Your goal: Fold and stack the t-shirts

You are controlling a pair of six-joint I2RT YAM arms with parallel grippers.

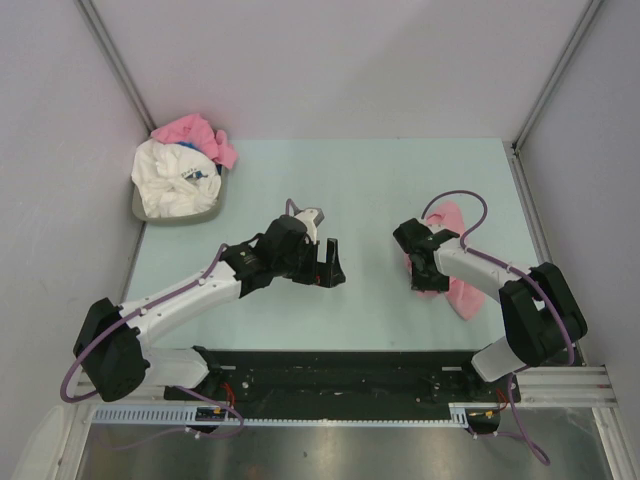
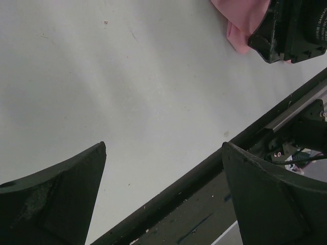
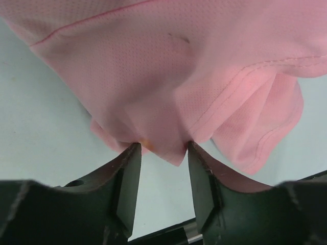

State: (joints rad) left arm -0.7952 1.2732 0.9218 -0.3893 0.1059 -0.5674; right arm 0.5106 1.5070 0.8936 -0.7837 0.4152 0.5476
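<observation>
A light-pink t-shirt lies crumpled on the pale table at the right. My right gripper is down on its left edge. In the right wrist view the jaws stand partly apart, with a gathered fold of the pink shirt between the tips and the table showing below it. My left gripper is wide open and empty over bare table at the centre. A white t-shirt with a blue print and another pink t-shirt lie heaped in a bin at the far left.
The grey bin stands at the table's far left corner. The black rail runs along the near edge and also shows in the left wrist view. White walls close in the table.
</observation>
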